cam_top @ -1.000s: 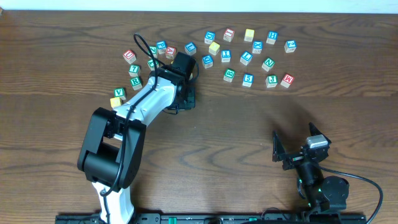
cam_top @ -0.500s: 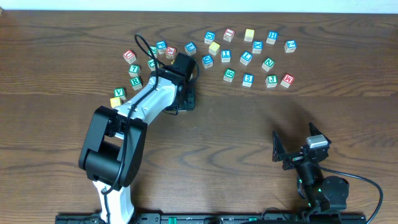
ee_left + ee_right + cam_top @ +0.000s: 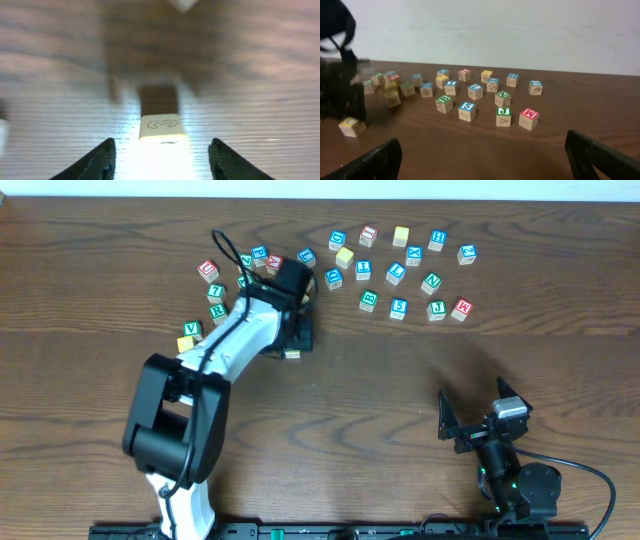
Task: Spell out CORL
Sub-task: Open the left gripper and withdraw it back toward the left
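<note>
- While the left pincer (image 3: pixel 162 150) stands over the table (image 3: pixel 260 90), you see its jaws parted, gripping nothing.
- A yellow cube (image 3: pixel 160 127) sits on the wood between the two fingers (image 3: pixel 102 157), a gap showing on either side; the mark on its face is a 3.
- From overhead, that cube lies just at the pincer's tip, on the side nearer the robot's base.
- The R cube (image 3: pixel 217 311), green-lettered, rests off to that pincer's left, close beside the arm (image 3: pixel 240 340), among other cubes.
- The L cube (image 3: pixel 396 273), blue-lettered, rests to the pincer's right and farther out, in the loose cluster.
- Your right pincer (image 3: pixel 482 155) hangs wide open and empty, well above the table, the cluster well ahead of it; the L cube sits near the middle of that spread.
</note>
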You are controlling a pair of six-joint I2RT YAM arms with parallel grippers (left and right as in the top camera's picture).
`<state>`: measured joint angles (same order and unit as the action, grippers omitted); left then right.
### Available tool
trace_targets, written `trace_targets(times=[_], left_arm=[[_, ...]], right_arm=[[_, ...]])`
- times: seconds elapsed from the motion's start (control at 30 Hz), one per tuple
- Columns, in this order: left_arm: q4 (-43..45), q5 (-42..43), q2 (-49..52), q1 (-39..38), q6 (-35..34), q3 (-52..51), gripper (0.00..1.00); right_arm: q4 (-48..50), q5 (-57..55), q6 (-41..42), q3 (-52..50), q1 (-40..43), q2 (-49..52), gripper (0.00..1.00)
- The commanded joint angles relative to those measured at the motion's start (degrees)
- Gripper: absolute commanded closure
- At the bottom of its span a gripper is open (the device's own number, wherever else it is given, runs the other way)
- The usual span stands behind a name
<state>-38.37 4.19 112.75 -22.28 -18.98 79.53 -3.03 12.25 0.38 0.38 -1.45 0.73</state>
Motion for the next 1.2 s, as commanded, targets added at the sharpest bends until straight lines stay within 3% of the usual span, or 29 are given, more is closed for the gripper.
trace_targets(times=[0.0,0.27,0.8,1.17], left_arm=[[-0.57,-0.20,-7.63,1.44,2.47,4.61,0.39],[-3.89,-0.20,-18.14,4.96,2.40,4.61,0.39],[-19.08,-0.22,-34.07,15.85,2.49,4.61,0.39],[-22.29,-0.20,-37.53,17.88,4.37,4.61,0.39]], right_arm=[[-0.20,0.55,0.20,-0.07,0.26,-0.35,0.01],[-0.20,0.55,0.20,-0.07,0.26,-0.35,0.01],[-0.20,0.55,0.20,-0.07,0.26,-0.35,0.01],[1.03,-3.37,-0.70,-0.07,0.28,-0.35,0.01]])
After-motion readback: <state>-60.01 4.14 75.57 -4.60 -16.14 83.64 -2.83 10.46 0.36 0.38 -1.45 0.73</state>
